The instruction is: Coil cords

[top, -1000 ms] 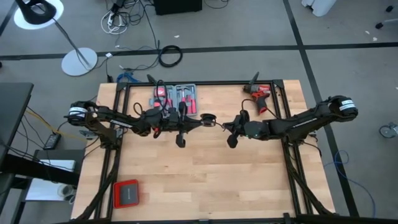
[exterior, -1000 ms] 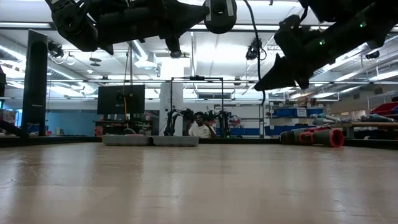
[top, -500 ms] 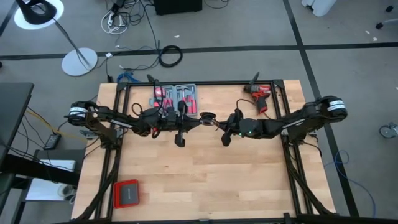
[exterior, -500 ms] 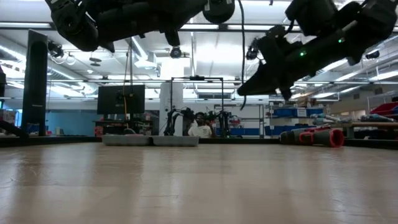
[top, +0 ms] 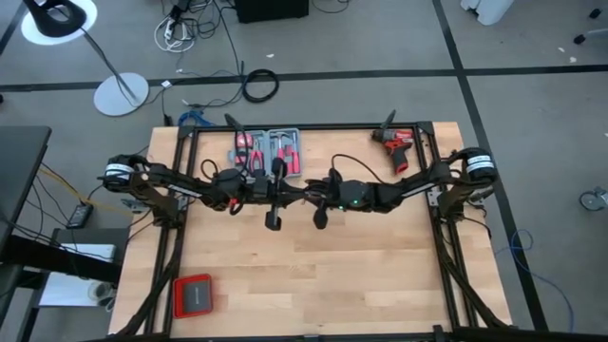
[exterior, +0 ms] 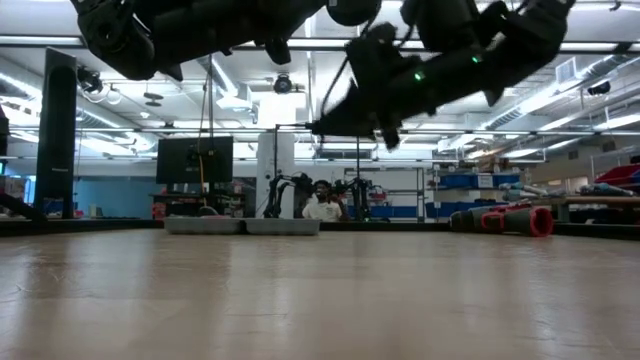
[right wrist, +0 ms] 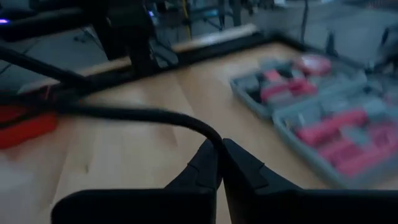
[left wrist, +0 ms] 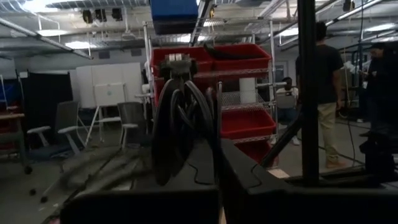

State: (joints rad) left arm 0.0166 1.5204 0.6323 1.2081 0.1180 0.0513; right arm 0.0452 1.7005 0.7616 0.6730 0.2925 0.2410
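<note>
Lying open, grey tool case [top: 269,146], red-handled tools [right wrist: 339,124]

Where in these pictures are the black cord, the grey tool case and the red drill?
black cord [right wrist: 143,115], right wrist view, its stretch ahead of the fingers
grey tool case [top: 270,136], high view, its far rim
red drill [top: 397,147], high view, its body

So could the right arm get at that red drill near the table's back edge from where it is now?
Probably yes: the red drill lies in the open beside that arm, nothing on it. But the right hand is pinching the black cable, so it must release first.
</note>
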